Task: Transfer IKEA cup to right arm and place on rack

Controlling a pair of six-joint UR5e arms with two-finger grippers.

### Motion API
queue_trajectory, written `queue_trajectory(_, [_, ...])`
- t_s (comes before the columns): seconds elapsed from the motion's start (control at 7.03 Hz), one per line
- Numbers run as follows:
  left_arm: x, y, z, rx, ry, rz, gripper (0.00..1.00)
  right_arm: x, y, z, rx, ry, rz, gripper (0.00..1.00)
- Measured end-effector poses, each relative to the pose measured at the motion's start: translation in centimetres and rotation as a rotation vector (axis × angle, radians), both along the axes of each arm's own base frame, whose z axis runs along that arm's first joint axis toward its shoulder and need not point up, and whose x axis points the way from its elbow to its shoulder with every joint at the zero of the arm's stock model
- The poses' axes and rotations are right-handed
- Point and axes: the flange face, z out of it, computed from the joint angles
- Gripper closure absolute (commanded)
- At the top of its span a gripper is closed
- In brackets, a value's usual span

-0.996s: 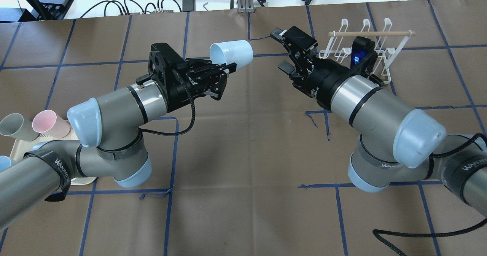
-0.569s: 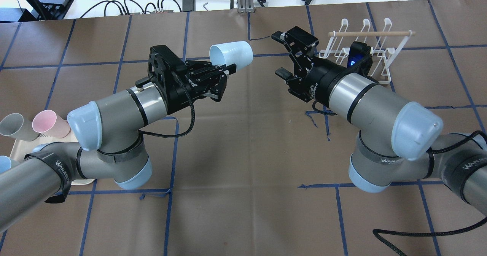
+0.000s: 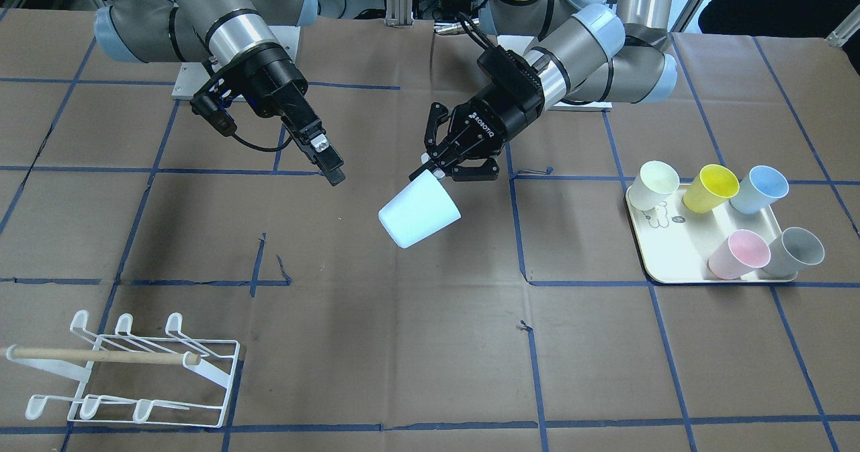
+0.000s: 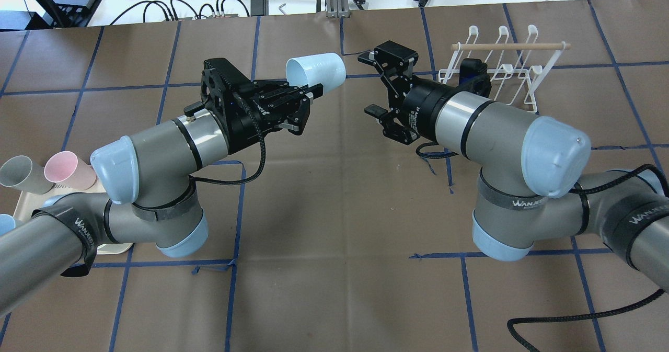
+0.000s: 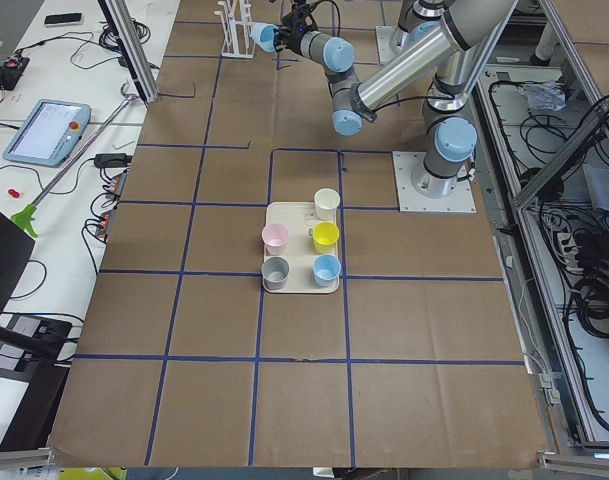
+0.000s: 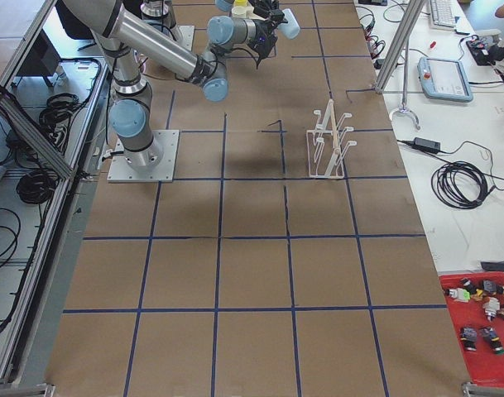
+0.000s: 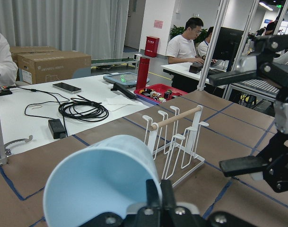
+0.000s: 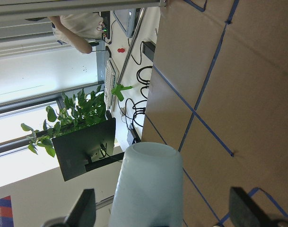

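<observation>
A pale blue IKEA cup (image 4: 316, 71) lies on its side in the air, mouth toward the robot. My left gripper (image 4: 312, 91) is shut on its rim, as the front view (image 3: 433, 168) also shows, with the cup (image 3: 420, 211) hanging below it. My right gripper (image 4: 369, 84) is open, its jaws wide apart, a short way to the right of the cup's base and not touching it. In the right wrist view the cup (image 8: 146, 189) sits between the two fingers (image 8: 85, 207). The white wire rack (image 4: 502, 69) with a wooden dowel stands behind the right wrist.
A cream tray (image 3: 678, 250) with several coloured cups sits on the robot's left side; grey (image 4: 18, 174) and pink (image 4: 65, 170) cups show at the overhead view's left edge. A black cable (image 4: 554, 323) lies at the table's front right. Brown paper with blue tape lines covers the table.
My right gripper has moved left toward the cup's base and turned at the wrist, still open. My left gripper has kept the cup almost still.
</observation>
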Motion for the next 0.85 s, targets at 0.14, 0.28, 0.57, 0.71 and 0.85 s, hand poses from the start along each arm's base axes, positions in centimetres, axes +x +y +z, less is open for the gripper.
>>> queue_trajectory(0.14, [0.0, 0.0, 0.0, 0.002, 0.001, 0.002, 1.00, 0.9, -0.6, 0.2, 0.018, 0.008, 0.009, 0.02])
queue_trajectory(0.28, [0.0, 0.0, 0.0, 0.003, 0.001, 0.003, 1.00, 1.4, -1.2, 0.1, 0.029, 0.013, 0.015, 0.02])
queue_trajectory(0.57, [0.0, 0.0, -0.1, 0.003, 0.000, 0.004, 0.99, 2.7, -3.0, -0.1, 0.043, 0.018, 0.015, 0.02])
queue_trajectory(0.71, [0.0, 0.0, 0.0, 0.002, 0.000, 0.005, 0.99, 3.3, -3.8, -0.3, 0.051, 0.019, 0.015, 0.02])
queue_trajectory(0.85, [0.0, 0.0, 0.0, 0.002, 0.000, 0.005, 0.99, 3.8, -4.7, -0.6, 0.056, 0.019, 0.016, 0.02])
